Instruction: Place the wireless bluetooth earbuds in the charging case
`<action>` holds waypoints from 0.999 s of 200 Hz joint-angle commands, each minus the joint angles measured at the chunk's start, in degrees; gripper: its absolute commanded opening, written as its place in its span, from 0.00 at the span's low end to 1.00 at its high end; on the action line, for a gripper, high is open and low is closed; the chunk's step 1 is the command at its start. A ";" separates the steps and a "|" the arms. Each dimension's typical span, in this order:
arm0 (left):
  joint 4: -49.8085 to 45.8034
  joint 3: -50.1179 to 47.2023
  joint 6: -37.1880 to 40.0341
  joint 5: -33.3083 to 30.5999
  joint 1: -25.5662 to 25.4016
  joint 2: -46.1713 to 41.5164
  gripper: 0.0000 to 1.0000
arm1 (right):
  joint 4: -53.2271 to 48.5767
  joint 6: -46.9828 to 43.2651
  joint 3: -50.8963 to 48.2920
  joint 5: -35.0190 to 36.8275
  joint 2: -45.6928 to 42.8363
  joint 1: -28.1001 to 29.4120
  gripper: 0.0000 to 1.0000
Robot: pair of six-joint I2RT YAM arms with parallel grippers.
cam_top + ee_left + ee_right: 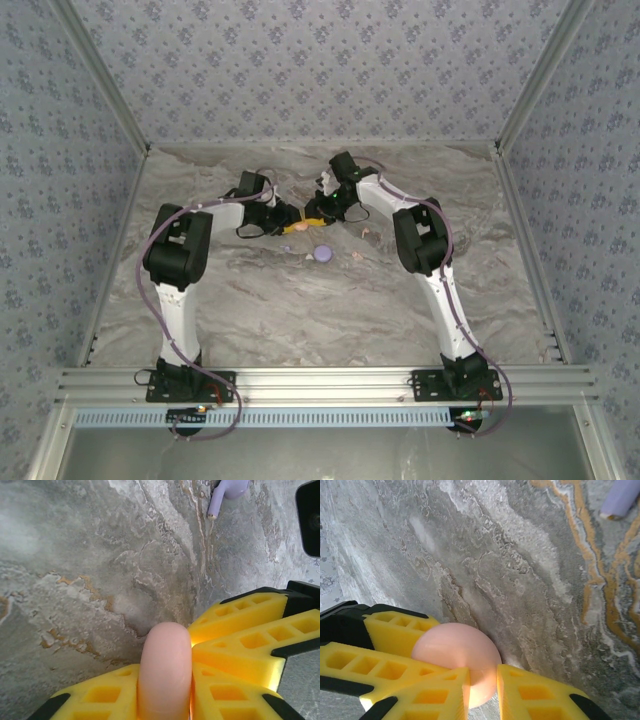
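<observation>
A salmon-pink round charging case stands on edge just above the marble table. My left gripper is shut on it, one yellow finger on each flat side. My right gripper is shut on the same case from the other side, and its fingers crowd in beside mine. In the top view both grippers meet over the case at the table's middle back. A lilac earbud lies on the table beyond the case, also seen as a lilac stem. Two tiny pale pink earbuds lie to the right.
A lilac disc lies flat on the table just in front of the grippers. Patterned walls enclose the table on three sides. The left gripper's fingers press close at the left of the right wrist view.
</observation>
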 commanded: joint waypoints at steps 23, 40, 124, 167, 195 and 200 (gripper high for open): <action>-1.81 1.55 0.89 -1.02 -0.10 -0.27 0.23 | 0.41 0.83 -2.59 -0.13 -0.55 0.10 0.24; -2.31 1.55 1.44 -1.35 -0.03 -0.90 0.19 | 2.97 0.89 -4.47 0.29 -2.18 -0.22 0.27; 0.46 0.45 4.44 1.37 0.95 -6.18 0.13 | 10.23 -3.03 -16.93 -0.98 -14.37 -4.57 0.40; 3.00 0.78 7.53 6.85 1.24 -11.74 0.13 | 14.42 -9.44 -25.50 -4.06 -25.73 -8.29 0.46; 6.67 0.15 8.40 11.52 1.15 -15.24 0.12 | 16.10 -12.78 -29.10 -7.46 -32.78 -10.29 0.47; 7.13 0.12 8.72 12.20 1.15 -15.93 0.12 | 16.10 -13.25 -29.31 -8.10 -33.74 -10.55 0.47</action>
